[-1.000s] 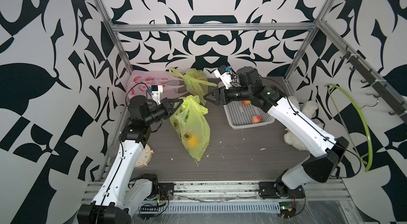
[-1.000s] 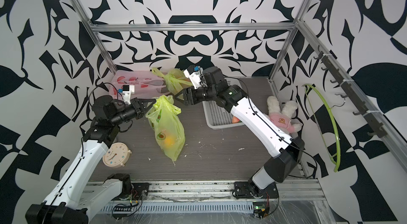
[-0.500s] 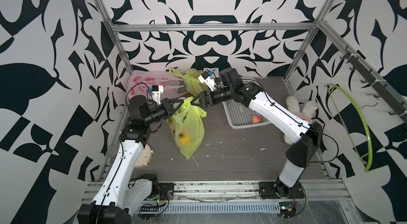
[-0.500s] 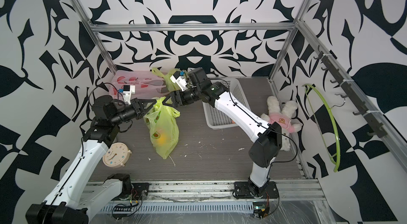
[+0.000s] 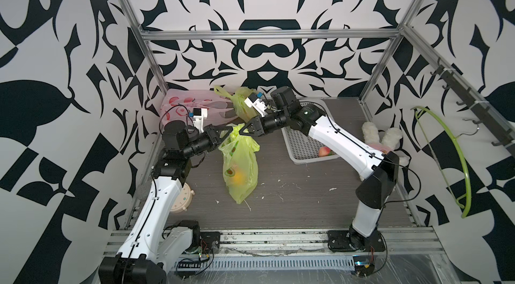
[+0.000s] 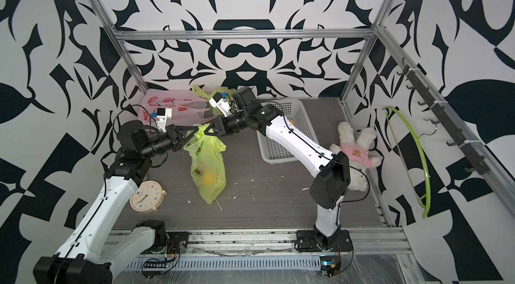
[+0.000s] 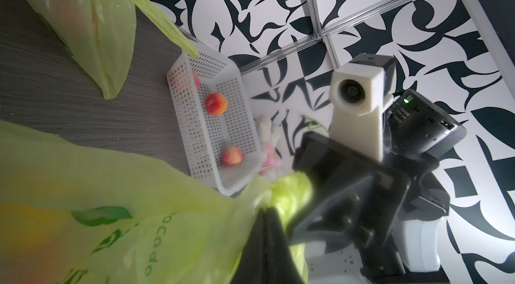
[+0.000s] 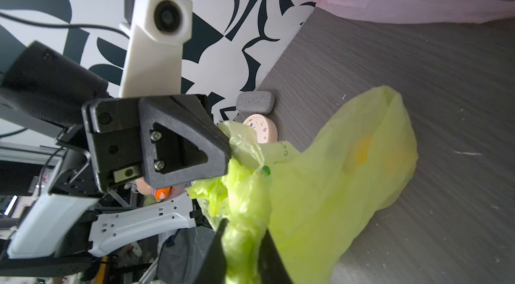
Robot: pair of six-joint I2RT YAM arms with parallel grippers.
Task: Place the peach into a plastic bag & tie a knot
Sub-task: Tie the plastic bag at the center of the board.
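Note:
A yellow-green plastic bag [image 5: 239, 168] hangs mid-table, its bottom resting on the surface, in both top views. An orange-yellow peach [image 5: 239, 176] shows through it low down. My left gripper [image 5: 230, 129] is shut on the bag's top from the left; in the left wrist view its jaws [image 7: 266, 213] pinch the film flat. My right gripper [image 5: 242, 130] comes in from the right, shut on a bunched handle of the same bag [image 8: 348, 171], which fills the gap between its fingers [image 8: 242, 226]. The two grippers almost touch.
A white mesh basket [image 5: 301, 143] at back right holds more peaches [image 7: 216, 103]. Behind lie another yellow-green bag [image 5: 242, 101] and a pink bag [image 5: 189, 101]. A round clock [image 5: 182, 199] sits by the left arm; a plush rabbit [image 5: 381, 140] by the right wall.
My right gripper swung left from above the basket to the bag's top and closed on the bunched handle. The left gripper kept its hold; the bag swayed slightly left.

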